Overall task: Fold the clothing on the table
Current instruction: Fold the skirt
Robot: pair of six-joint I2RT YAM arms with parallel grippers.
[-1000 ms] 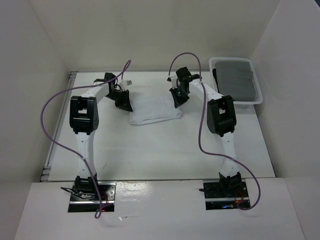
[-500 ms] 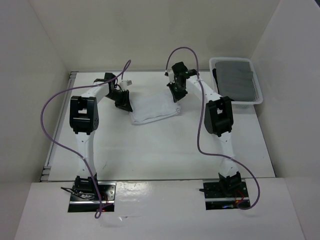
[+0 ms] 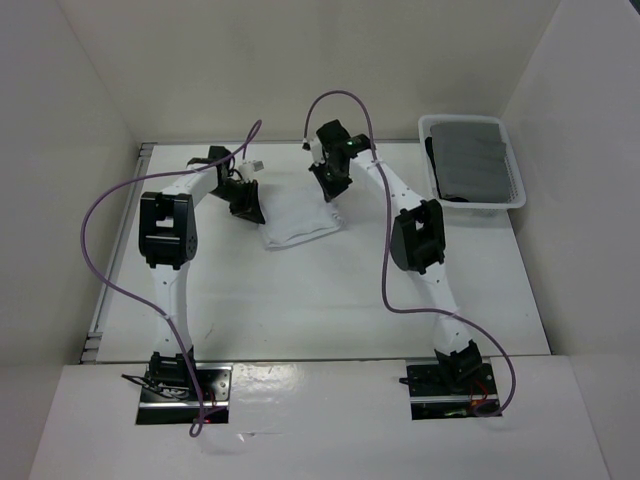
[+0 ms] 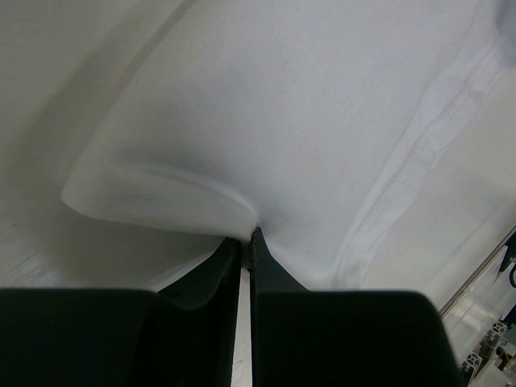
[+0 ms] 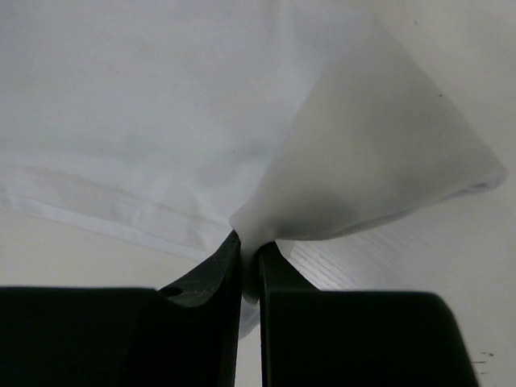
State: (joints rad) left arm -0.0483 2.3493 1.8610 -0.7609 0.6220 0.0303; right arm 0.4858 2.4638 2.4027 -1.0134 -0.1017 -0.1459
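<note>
Right now left fingers [image 4: 214, 270] and right fingers [image 5: 218, 272] pinch the clothing [image 3: 297, 222] tight. Looks soft, light, floppy; edges should grip best.

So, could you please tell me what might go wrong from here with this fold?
1. The right fingers pinch only a small bit of the clothing, with the flap hanging loose, so it could slip out mid-fold.
2. The left fingers bunch the fabric into a ridge near the hem, so the layers may land skewed or wrinkled on the table.
</note>
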